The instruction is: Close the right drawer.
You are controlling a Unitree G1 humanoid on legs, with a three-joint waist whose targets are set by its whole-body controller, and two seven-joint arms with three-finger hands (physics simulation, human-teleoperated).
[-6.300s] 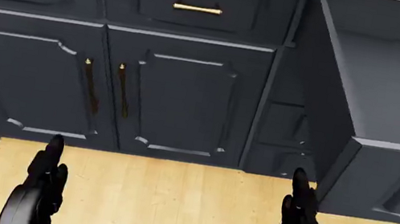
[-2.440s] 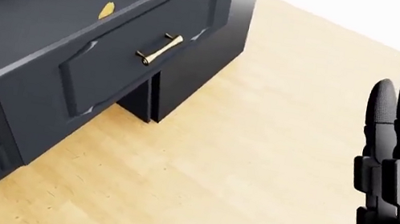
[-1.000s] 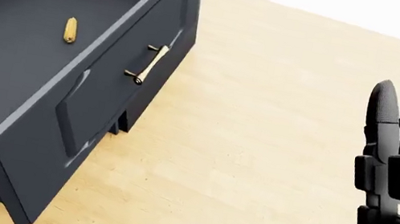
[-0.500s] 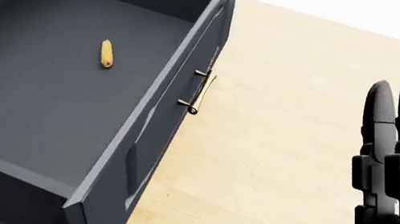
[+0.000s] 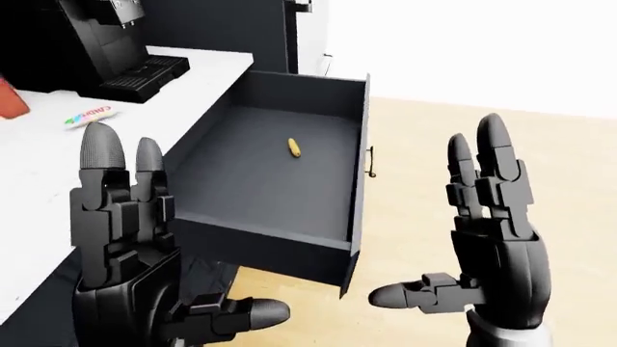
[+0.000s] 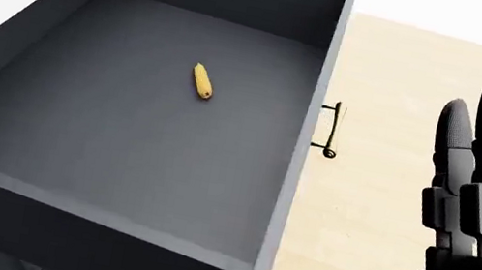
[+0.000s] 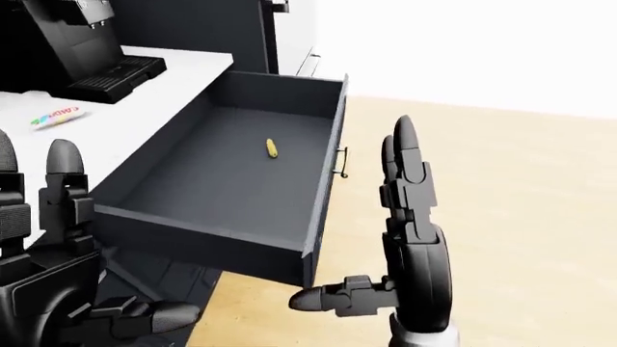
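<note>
The right drawer (image 6: 300,160) stands pulled far out of the dark grey cabinet, open to the top. A small yellow corn-like piece (image 6: 203,81) lies on its bare floor. Its brass handle (image 6: 330,129) sits on the drawer front, which faces the right of the head view. My left hand (image 5: 135,238) is open, fingers up, to the left of the drawer's near corner in the left-eye view. My right hand (image 5: 482,231) is open, fingers up, thumb out, to the right of the drawer front and apart from it. Neither hand touches the drawer.
A white counter (image 5: 58,159) runs along the left with a black coffee machine (image 5: 96,36), a candy packet (image 5: 89,114) and a red thing (image 5: 9,97) on it. Light wood floor (image 5: 540,159) lies to the right of the drawer, a white wall beyond.
The camera has swung round: the drawer shifted right in the head view and is now seen from above, its front edge-on. My right hand keeps its place at the right edge.
</note>
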